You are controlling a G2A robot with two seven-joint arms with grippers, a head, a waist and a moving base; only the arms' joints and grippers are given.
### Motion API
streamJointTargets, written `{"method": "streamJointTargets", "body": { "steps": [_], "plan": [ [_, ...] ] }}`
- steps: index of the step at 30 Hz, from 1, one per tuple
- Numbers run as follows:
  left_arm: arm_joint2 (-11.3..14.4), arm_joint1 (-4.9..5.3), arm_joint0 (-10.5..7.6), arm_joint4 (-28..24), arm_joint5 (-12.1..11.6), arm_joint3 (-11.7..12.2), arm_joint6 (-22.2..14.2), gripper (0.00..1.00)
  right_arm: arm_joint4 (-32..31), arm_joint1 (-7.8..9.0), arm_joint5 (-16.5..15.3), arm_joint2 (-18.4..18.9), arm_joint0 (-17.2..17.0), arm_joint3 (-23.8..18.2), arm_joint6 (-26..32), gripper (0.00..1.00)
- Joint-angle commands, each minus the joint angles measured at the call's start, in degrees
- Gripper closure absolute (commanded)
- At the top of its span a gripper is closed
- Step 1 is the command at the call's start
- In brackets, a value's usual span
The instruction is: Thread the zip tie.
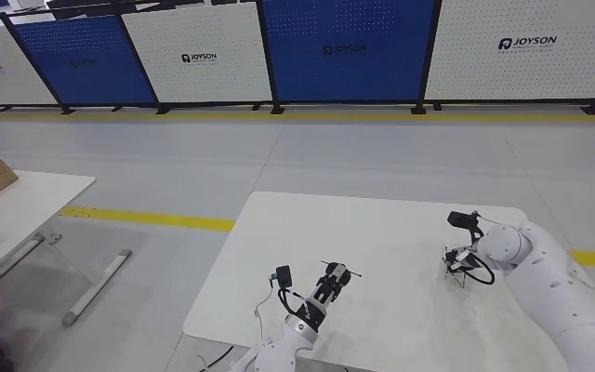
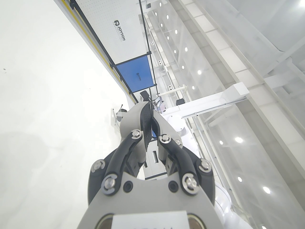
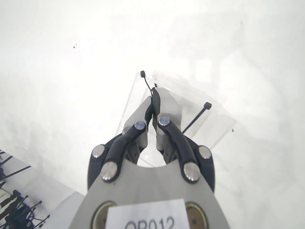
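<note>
At the clear stand (image 3: 214, 129) near the table's (image 1: 372, 232) edge, the right gripper (image 3: 153, 96) has its fingers pressed together on a black zip tie (image 3: 145, 82). The tie's long axis runs in line with the fingers. Its square head pokes out past the fingertips, away from the wrist, just over the stand's upper rim.

A second zip tie (image 3: 197, 116) leans tilted in the stand just beside the gripper, head uppermost, its strap slanting down across the clear wall.

Well apart from the stand, toward the table's near edge, the left gripper (image 1: 333, 277) also has its pads closed together. A thin black strip (image 1: 340, 270), seemingly another tie, is pinched at its tips. The strip's long axis lies crosswise to the fingers, both ends sticking out sideways.

Apart from the stand, in the right wrist view, a heap of spare zip ties (image 3: 16, 203) lies on a pale tray (image 3: 54, 187).

The table is plain white and matte, with a few dark specks near the stand. Beyond the table from the stand lies a grey floor (image 1: 279, 158) crossed by a yellow line (image 1: 149, 219). Farther still stands a row of blue and white perforated panels (image 1: 349, 51). A side table (image 1: 37, 200) sits well away from the stand.
</note>
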Motion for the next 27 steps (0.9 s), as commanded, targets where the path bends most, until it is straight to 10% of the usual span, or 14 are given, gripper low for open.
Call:
{"method": "streamJointTargets", "body": {
  "steps": [1, 14, 25, 27],
  "plan": [
    [0.0, 0.0, 0.0, 0.0, 0.0, 0.0, 0.0, 1.0, 0.08, -0.18, -0.35, 0.08, 0.18, 0.43, 0.03, 1.0],
    [0.0, 0.0, 0.0, 0.0, 0.0, 0.0, 0.0, 1.0, -1.04, 1.81, -2.86, 3.89, -2.54, -3.65, -2.71, 1.0],
    [0.0, 0.0, 0.0, 0.0, 0.0, 0.0, 0.0, 1.0, -7.83, 10.49, 2.22, 20.76, -24.12, -35.64, -13.12, 1.0],
    [0.0, 0.0, 0.0, 0.0, 0.0, 0.0, 0.0, 1.0, -7.83, 10.49, 2.22, 20.76, -24.12, -35.64, -13.12, 1.0]
  ]
}}
